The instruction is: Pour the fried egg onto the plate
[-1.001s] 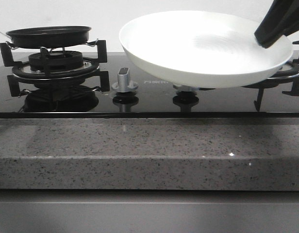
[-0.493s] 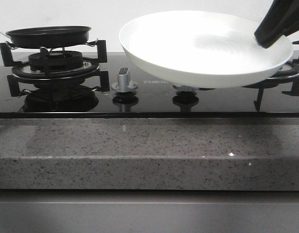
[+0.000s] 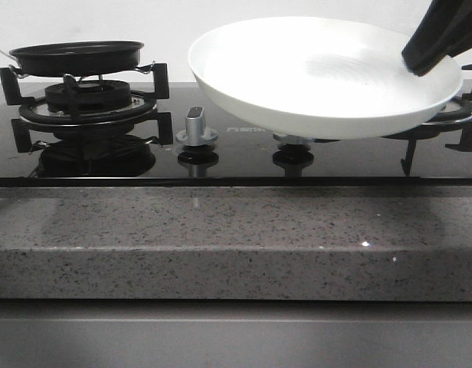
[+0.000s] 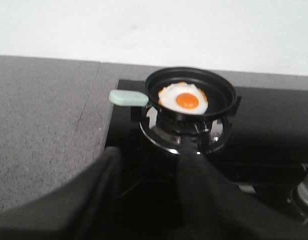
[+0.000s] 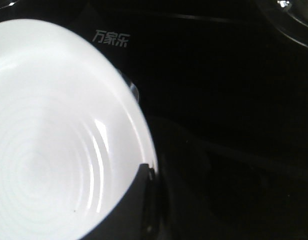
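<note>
Front view: I see no diff vs the frames 0.5 s and 1 s back, nothing on the hob has shifted. My right gripper [image 3: 427, 65] has the plate [image 3: 320, 77] by its right rim, held up off the right burner grate [image 3: 443, 130] and tilted so the inside faces the cam. Plate is bare inside, no egg on it. It covers most of the right half of the hob and overhangs the middle knob [image 3: 196, 126]. The pan [image 3: 77, 57] sits on the left burner [image 3: 86, 100], well apart from the plate; from this low angle I only get its side wall, contents hidden.

Left wrist view: egg [image 4: 183, 97] lies flat in the pan [image 4: 221, 97], yolk up, a bit toward the handle side. The pale green handle [image 4: 128, 98] sticks out over the counter [image 4: 44, 125] edge. My left gripper [image 4: 150, 165] is short of the burner, touching nothing; the two dark fingers [image 4: 101, 195] stand spread w/ a clear gap between them, nothing in it.

Right wrist view: one dark finger [image 5: 129, 210] lies over the plate [image 5: 54, 140] rim w/ the rim pinched under it; the other finger is below the plate, can't see it. Faint concentric rings show in the glaze. Black hob glass [image 5: 219, 75] w/ a printed logo beyond the rim.
</note>
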Tool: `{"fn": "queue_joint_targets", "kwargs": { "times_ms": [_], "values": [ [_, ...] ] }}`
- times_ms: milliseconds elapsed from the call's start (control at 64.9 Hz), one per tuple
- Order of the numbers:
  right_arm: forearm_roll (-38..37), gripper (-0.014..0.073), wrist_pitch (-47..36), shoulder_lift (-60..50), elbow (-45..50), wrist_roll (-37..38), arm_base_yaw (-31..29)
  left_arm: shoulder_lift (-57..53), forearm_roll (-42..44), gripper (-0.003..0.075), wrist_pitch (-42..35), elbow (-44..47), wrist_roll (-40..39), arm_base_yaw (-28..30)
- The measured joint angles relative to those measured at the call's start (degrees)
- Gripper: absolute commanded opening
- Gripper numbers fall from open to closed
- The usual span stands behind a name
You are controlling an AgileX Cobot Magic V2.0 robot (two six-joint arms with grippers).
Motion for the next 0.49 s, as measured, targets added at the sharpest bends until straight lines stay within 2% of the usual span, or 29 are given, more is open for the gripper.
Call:
{"fn": "queue_joint_targets", "kwargs": {
  "times_ms": [62, 231, 370, 493],
  "values": [
    [0.0, -0.0067, 0.0, 0.0, 0.0, 0.0, 0.0, 0.0, 0.0, 0.0568, -0.8, 0.0, 0.0, 0.0],
    [0.0, -0.0067, 0.0, 0.0, 0.0, 0.0, 0.0, 0.7, -1.9, 0.0571, -1.0, -0.1, 0.0, 0.0],
    [0.0, -0.0067, 0.0, 0.0, 0.0, 0.0, 0.0, 4.4, -4.4, 0.0571, 2.9, -1.8, 0.0, 0.0],
    [0.0, -0.0067, 0.0, 0.0, 0.0, 0.0, 0.0, 12.1, -5.1, 0.0567, 8.2, -6.8, 0.0, 0.6]
  ]
}}
